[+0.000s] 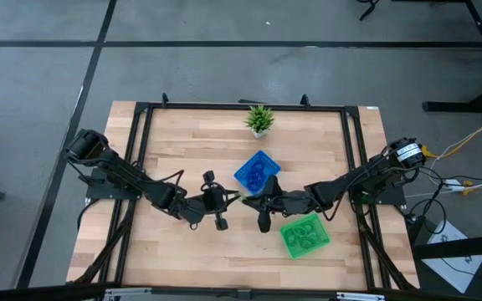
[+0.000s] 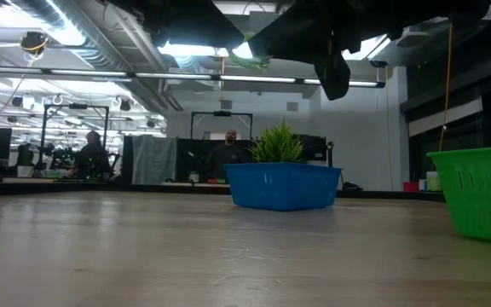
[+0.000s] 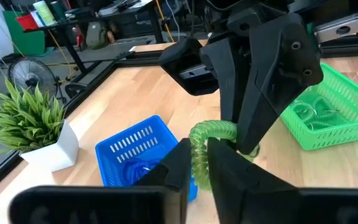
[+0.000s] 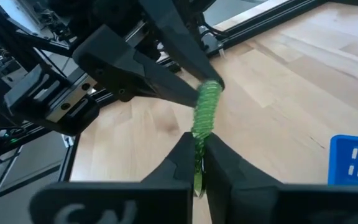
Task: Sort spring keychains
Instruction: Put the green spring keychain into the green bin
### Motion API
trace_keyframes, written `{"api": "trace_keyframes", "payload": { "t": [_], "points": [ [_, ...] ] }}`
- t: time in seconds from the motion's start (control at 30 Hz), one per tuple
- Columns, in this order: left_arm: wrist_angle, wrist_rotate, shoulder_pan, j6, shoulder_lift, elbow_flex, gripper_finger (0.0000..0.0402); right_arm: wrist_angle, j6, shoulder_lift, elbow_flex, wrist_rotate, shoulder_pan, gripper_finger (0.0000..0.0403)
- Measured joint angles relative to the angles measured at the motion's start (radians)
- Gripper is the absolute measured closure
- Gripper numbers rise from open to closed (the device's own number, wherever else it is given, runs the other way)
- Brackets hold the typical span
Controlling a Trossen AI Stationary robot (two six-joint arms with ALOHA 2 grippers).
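- Mid hand-off above the middle of the table — a green keychain [image 4: 205,115] stretches in the air between my two grippers.
- My right gripper [image 4: 199,148] is pinched on one end.
- My left gripper [image 3: 199,157] pinches the other end.
- Next, I reckon: left lets go, right carries it to the green tray [image 1: 305,237].

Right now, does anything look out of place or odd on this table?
Only one thing: a green spring keychain hangs in mid-air, pinched by both the left gripper and the right gripper, to the left of the green tray.
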Motion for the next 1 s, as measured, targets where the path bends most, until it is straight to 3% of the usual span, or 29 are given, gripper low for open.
{"api": "trace_keyframes", "payload": {
  "t": [0.13,0.3,0.53,0.77,1.0],
  "points": [
    [-0.004,0.016,0.0,0.001,0.0,0.0,0.0315,0.001,0.014,0.0,0.0,-0.019,0.0,0.0382],
    [-0.003,0.109,0.0,-0.033,-0.037,0.001,0.0263,0.003,0.015,-0.003,0.0,-0.049,0.0,0.0387],
    [-0.042,0.096,-0.003,-0.027,-0.121,0.001,0.0213,0.009,0.015,-0.003,0.0,-0.075,0.0,0.0386],
    [-0.071,0.118,-0.005,-0.051,-0.168,0.001,0.0198,-0.044,0.0,-0.068,0.0,-0.102,0.019,0.0387],
    [-0.162,0.349,0.007,-0.082,-0.208,0.001,0.0203,-0.183,0.007,-0.171,0.0,-0.094,0.075,0.0387]
  ]
}}
